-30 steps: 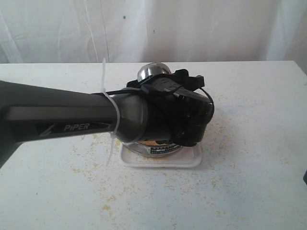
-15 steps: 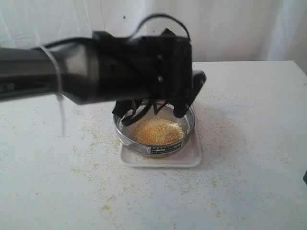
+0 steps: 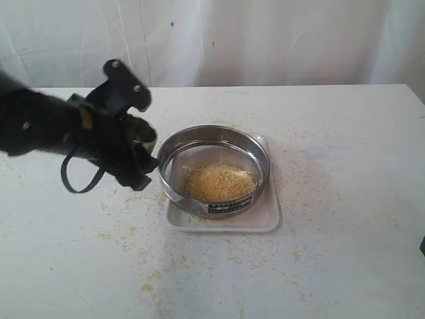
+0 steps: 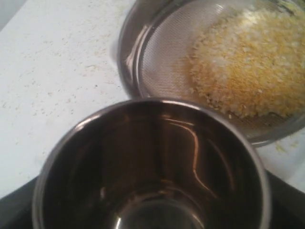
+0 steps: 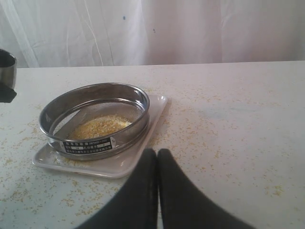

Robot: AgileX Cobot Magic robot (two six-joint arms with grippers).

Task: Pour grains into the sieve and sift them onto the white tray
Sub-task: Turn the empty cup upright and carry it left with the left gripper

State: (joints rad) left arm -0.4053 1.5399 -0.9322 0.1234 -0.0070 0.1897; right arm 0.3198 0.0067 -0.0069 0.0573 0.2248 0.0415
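Note:
The sieve [image 3: 192, 201], a wide steel ring with a dark label, rests on the white tray [image 3: 267, 216] at mid-table. A heap of yellow and pale grains [image 3: 219, 181] lies on its mesh. Just left of the sieve, my left gripper [image 3: 133, 138] is shut on the small steel cup [image 3: 142, 131], held above the table. In the left wrist view the cup [image 4: 152, 162] looks empty, with the sieve [image 4: 152, 62] and grains [image 4: 248, 67] beyond it. My right gripper [image 5: 157, 155] is shut on nothing, well to the right of the tray and sieve [image 5: 128, 136].
Loose grains are scattered over the white table [image 3: 332, 266] around the tray, thickest at the front left. A white curtain [image 3: 265, 40] hangs behind the table's far edge. In the exterior view the right gripper is out of frame.
The left arm, which covered the sieve with the cup a second ago, has pulled back to the left. The sieve and its grain heap are now uncovered.

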